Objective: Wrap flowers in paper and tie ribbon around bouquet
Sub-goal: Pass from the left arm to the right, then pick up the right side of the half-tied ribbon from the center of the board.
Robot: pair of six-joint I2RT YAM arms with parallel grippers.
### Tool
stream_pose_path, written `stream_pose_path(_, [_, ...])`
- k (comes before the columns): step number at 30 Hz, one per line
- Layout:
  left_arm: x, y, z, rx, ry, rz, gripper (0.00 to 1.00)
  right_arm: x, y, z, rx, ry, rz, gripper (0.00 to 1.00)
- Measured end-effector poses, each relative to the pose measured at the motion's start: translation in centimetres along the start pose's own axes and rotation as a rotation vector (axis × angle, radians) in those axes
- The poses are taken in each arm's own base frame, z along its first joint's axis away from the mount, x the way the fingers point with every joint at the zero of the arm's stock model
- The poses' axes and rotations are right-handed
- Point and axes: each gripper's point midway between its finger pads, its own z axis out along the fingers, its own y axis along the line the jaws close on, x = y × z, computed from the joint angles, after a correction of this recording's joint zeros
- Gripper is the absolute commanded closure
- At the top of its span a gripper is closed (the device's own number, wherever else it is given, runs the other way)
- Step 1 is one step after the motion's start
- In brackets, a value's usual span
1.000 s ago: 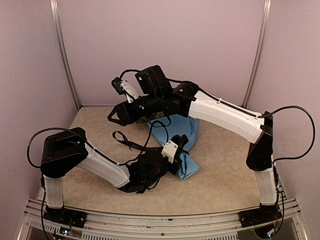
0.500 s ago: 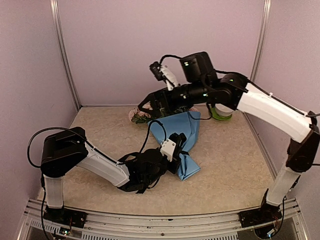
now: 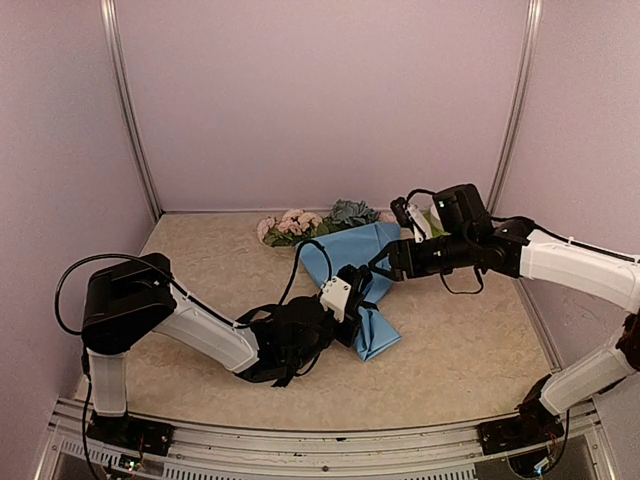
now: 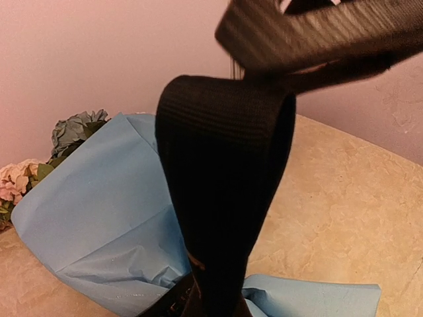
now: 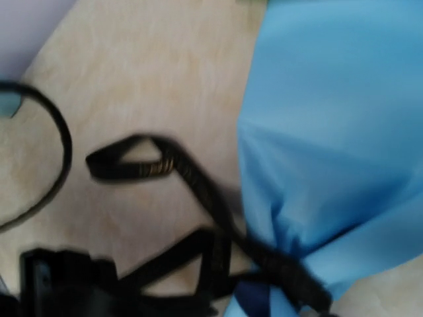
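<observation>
The bouquet lies on the table, its pink and blue-grey flowers [image 3: 310, 222] at the back and the light blue paper [image 3: 352, 252] narrowing toward the front. My left gripper [image 3: 358, 297] sits at the narrow end, shut on the black ribbon [image 4: 225, 185]. That ribbon rises from the jaws and fills the left wrist view, with paper [image 4: 99, 211] and flowers [image 4: 74, 131] behind it. My right gripper [image 3: 386, 268] hovers low at the paper's right edge; its fingers are not clear. The blurred right wrist view shows ribbon loops [image 5: 132, 162] beside the paper [image 5: 330, 132].
A green and white round object [image 3: 437, 224] stands at the back right, partly behind the right arm. A black cable [image 5: 61, 145] curves over the table left of the ribbon loops. Pale walls close in the table on three sides.
My right arm has swung from high over the back left down to the bouquet's right side. The ribbon stretched out to the left has fallen back by the left gripper. The left arm held still.
</observation>
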Motion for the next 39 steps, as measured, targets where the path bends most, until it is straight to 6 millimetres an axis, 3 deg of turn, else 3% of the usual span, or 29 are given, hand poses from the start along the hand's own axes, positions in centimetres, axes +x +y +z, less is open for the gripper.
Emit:
stream_pose_path(3, [0.0,0.0,0.0,0.000,0.001,0.001,1.00,1.6,0.7,1.2,-0.035,0.046,0.006,0.35])
stream_pose_path(10, [0.1,0.0,0.0,0.000,0.004,0.002,1.00,2.3,3.4,2.5,-0.118,0.064,-0.029,0.28])
stream_pose_path(17, [0.0,0.0,0.1,-0.003,0.001,-0.004,1.00,1.1,4.1,1.6,-0.131,0.004,-0.016,0.37])
stream_pose_path(22, [0.1,0.0,0.1,-0.004,0.006,-0.001,1.00,1.4,3.5,2.2,-0.104,0.002,0.009,0.39])
stream_pose_path(23, [0.1,0.0,0.1,-0.003,0.008,0.000,1.00,1.7,3.4,2.6,-0.096,0.010,0.010,0.44])
stream_pose_path(26, [0.2,0.0,0.1,-0.003,0.013,0.004,1.00,2.6,3.4,3.6,-0.086,0.039,0.003,0.90])
stream_pose_path(27, [0.3,0.0,0.1,-0.003,0.017,0.006,1.00,2.8,3.3,4.0,-0.080,0.047,0.003,1.00])
stream_pose_path(28, [0.4,0.0,0.1,-0.004,0.019,0.007,1.00,3.0,3.3,4.3,-0.074,0.052,0.004,1.00])
stream_pose_path(29, [0.4,0.0,0.1,-0.003,0.021,0.008,0.91,3.1,3.2,4.4,-0.067,0.054,0.003,1.00])
stream_pose_path(32, [0.7,-0.2,0.1,0.009,0.035,0.018,0.20,2.9,2.8,4.5,-0.040,0.043,0.003,1.00])
stream_pose_path(33, [1.0,-0.2,0.2,0.019,0.054,0.021,0.08,2.8,2.6,4.4,-0.031,0.038,0.003,1.00])
stream_pose_path(34, [1.4,-0.5,0.1,0.041,0.083,0.030,0.02,2.8,2.5,4.4,-0.026,0.036,0.002,1.00])
stream_pose_path(36, [1.7,-0.9,0.0,0.083,0.146,0.042,0.01,2.6,2.0,4.4,-0.010,0.032,0.002,1.00])
stream_pose_path(39, [-0.1,-0.8,-1.1,0.132,0.206,0.035,0.01,2.5,1.6,4.4,0.006,0.026,-0.002,1.00])
